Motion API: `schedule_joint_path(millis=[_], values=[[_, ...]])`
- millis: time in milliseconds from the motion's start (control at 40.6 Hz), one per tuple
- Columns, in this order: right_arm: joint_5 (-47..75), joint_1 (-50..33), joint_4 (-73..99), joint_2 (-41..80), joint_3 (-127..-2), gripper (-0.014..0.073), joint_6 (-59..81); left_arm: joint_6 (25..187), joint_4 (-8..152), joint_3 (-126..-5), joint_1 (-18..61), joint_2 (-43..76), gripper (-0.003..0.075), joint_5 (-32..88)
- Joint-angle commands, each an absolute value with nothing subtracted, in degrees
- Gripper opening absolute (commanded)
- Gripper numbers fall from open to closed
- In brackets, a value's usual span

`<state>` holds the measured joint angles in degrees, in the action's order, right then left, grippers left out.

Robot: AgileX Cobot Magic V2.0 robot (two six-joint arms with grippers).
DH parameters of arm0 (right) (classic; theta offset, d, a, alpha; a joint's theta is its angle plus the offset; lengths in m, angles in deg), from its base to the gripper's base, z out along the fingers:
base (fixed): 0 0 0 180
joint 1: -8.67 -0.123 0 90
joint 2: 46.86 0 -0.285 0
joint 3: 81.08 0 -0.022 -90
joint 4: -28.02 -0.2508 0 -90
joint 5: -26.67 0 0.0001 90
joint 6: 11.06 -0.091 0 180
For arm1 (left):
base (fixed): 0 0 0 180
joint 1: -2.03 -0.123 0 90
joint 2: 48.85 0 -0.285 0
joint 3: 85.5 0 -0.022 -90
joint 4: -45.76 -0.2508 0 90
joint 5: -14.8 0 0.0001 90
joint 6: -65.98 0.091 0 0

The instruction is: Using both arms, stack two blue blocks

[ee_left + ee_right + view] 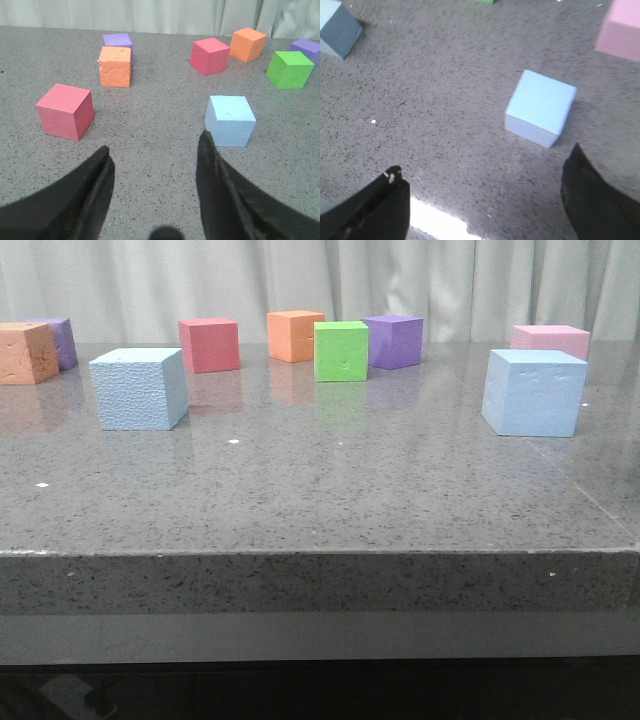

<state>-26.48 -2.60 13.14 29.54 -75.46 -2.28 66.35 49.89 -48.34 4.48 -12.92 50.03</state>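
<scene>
The left end effector (155, 165) is partly open, its 2 black fingers (95, 185) apart over bare speckled grey bench (150, 130), holding nothing and touching nothing. The left blue block (230, 120) sits just beyond the tip of one finger, off to the side of the gap and not between the fingers.

The right end effector (485, 190) is wide open and empty, its 2 dark fingers (595, 200) far apart above the bench. The right blue block (541, 107) lies just ahead of the gap, nearer 1 finger, clear of both. This wrist picture is slightly blurred.

In the front view neither arm shows. The 2 blue blocks stand well apart on the bench, the left blue block (139, 388) toward the left side and the right blue block (534, 391) toward the right, each resting flat on its own, unstacked. Both are pale sky-blue foam cubes with dimpled faces, about the same size as the other cubes.

Behind them stand a red cube (209, 344), an orange cube (295, 335), a green cube (341, 350) and a purple cube (394, 340), with a pink cube (551, 339) just behind the right blue block. At the far left, another orange cube (27, 352) sits in front of a 2nd purple cube (60, 340).
</scene>
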Motion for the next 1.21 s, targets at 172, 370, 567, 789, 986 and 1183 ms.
schedule_joint_path(millis=[172, 370, 567, 789, 986, 1183], values=[[-27.5, -3.5, 23.3, 41.9, -86.4, 0.0612, -16.3, 66.0, 50.5, -50.1, 4.7, -12.3, 0.0363, 45.1], [-27.1, -3.5, 27.3, 48.8, -89.8, 0.0612, -20.0, 66.0, 50.5, -50.1, 4.7, -12.3, 0.0363, 45.1], [-23.2, -3.5, 27.3, 54.0, -91.7, 0.0612, -23.3, 66.0, 50.5, -50.1, 4.7, -12.3, 0.0363, 45.1], [-21.9, -3.5, 27.0, 58.4, -91.7, 0.0612, -24.8, 66.0, 50.5, -50.1, 4.7, -12.3, 0.0363, 45.1], [-22.0, -3.5, 27.0, 60.6, -91.7, 0.0612, -24.8, 66.0, 50.5, -50.1, 4.7, -12.3, 0.0363, 45.1], [-22.2, -3.5, 26.9, 60.5, -91.7, 0.0499, -24.8, 66.0, 50.5, -50.1, 4.7, -12.3, 0.0363, 45.1]])
